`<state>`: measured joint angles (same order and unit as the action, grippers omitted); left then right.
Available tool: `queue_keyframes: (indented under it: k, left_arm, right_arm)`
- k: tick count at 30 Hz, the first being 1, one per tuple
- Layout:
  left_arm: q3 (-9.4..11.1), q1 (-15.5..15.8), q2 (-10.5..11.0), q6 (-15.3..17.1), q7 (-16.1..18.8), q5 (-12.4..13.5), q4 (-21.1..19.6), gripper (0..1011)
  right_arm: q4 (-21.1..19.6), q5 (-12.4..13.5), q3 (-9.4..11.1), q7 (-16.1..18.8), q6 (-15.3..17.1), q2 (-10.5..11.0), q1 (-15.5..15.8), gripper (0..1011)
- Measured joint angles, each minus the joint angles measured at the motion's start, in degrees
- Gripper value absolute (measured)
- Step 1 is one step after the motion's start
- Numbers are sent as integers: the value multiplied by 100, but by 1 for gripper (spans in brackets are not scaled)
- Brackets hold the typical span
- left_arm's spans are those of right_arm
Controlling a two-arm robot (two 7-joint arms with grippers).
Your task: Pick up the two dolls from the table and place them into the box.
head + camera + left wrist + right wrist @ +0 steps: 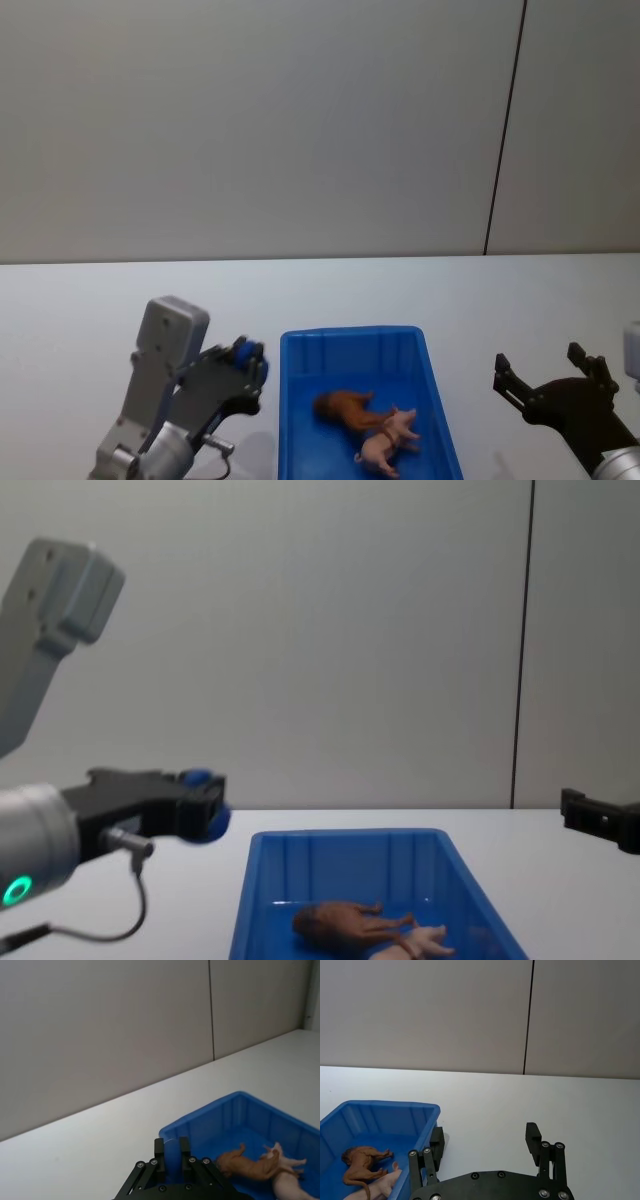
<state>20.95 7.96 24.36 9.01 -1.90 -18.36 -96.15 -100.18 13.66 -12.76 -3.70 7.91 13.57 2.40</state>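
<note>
Both dolls lie inside the blue box (432,380): we see the reddish-brown doll (343,408) touching the pale pink doll (388,441), whose body the left wrist view cuts off at its edge. Our left gripper (248,372) hovers just left of the box, closed on a small blue ball (204,816) half hidden by its fingers. Our right gripper (540,370) hangs spread wide and empty over the white table (80,310), right of the box.
</note>
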Motion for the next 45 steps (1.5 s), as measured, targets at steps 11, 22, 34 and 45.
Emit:
queue_keyframes:
  k: [11, 22, 34, 45]
  left_arm:
    - [110, 389, -346, -173, -688, 189, 105, 159]
    - [356, 903, -915, -318, -1429, 367, 610, 487]
    - [502, 1212, -1252, -406, -1820, 464, 966, 859]
    - [551, 1319, -1371, -434, -1958, 496, 1092, 1001]
  right_arm:
    - [0, 0, 0, 0, 0, 0, 0, 1001]
    - [0, 0, 0, 0, 0, 0, 0, 1001]
    - [0, 0, 0, 0, 0, 0, 0, 1001]
    - [0, 0, 0, 0, 0, 0, 0, 1001]
